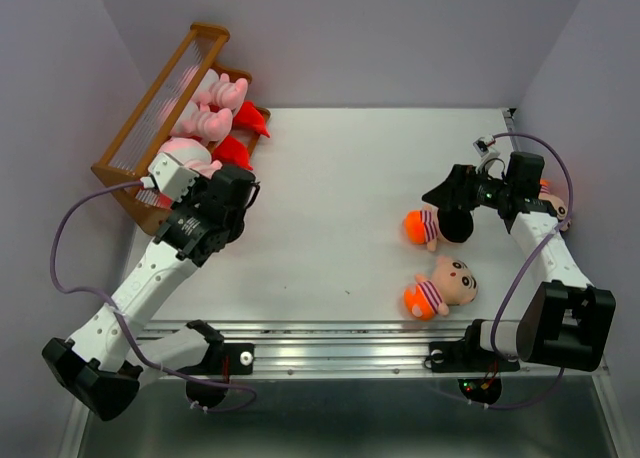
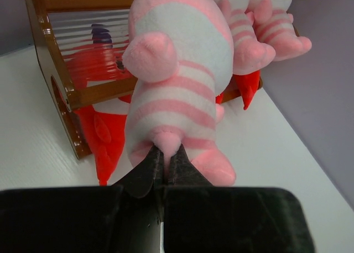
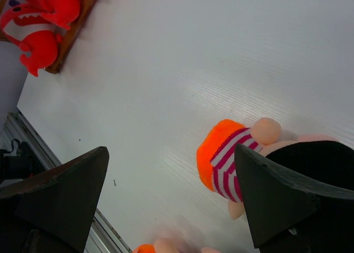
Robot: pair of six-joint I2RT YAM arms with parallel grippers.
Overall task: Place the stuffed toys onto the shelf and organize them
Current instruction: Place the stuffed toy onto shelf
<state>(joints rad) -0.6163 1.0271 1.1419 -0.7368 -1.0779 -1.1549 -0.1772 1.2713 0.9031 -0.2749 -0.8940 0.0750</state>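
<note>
Left tool point(image 2: 165, 156) is pinching shut on a thin tuft of the pink striped pig point(image 2: 177, 59) beside the shelf point(image 2: 61, 93) at the far-left corner of the desk point(image 1: 330, 198), so it may slip.

Wide-open jaws above the white table point(image 3: 193, 54) — a boy doll point(image 3: 224, 159) partly behind one, red monsters point(image 3: 38, 26) well apart, top-left

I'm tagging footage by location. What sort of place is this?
Probably a robot lab cell: plain walls boxing in a white table, two arms on a rail, toys and a shelf as props.
</note>
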